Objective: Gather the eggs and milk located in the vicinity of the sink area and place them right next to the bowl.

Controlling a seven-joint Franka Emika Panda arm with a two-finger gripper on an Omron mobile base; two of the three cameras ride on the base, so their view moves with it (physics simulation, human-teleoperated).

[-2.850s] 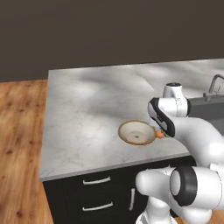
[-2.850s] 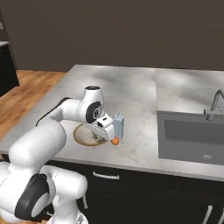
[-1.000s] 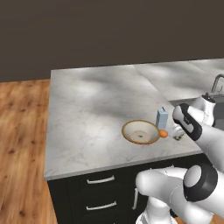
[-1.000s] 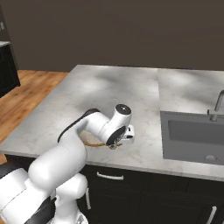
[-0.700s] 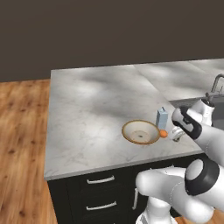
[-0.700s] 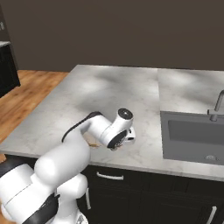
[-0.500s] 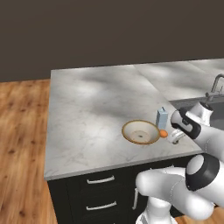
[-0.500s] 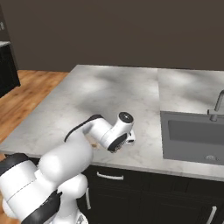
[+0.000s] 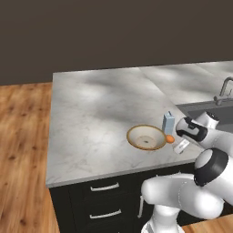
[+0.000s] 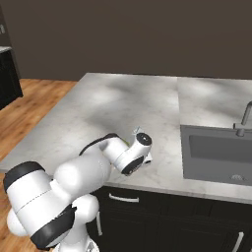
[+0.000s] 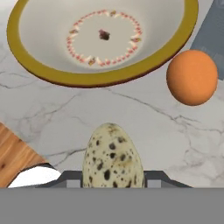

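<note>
The cream bowl [image 9: 146, 137] with its golden-brown rim [image 11: 100, 79] sits near the counter's front edge. Close to its right side lies the orange-brown egg [image 9: 169, 139] [image 11: 191, 77]. The light blue milk carton [image 9: 168, 123] [image 11: 211, 35] stands just behind that egg. My gripper [image 9: 180, 147] [image 11: 113, 177] is low over the counter, in front and to the right of the orange egg. It is shut on the pale speckled egg [image 11: 111, 158]. In the right base view my arm hides the bowl. The dark sink [image 9: 200, 109] [image 10: 216, 152] lies further right.
The curved tap [image 9: 223, 88] [image 10: 244, 118] stands behind the sink basin. The counter's front edge [image 9: 118, 168] runs just below the bowl, with drawers under it. Bare marble counter [image 9: 100, 104] stretches left of and behind the bowl. Wooden floor [image 11: 13, 159] shows past the edge.
My hand has pulled away from the milk and orange egg, swung right and come down a little toward the counter's front edge. Bowl, milk and orange egg have stayed put.
</note>
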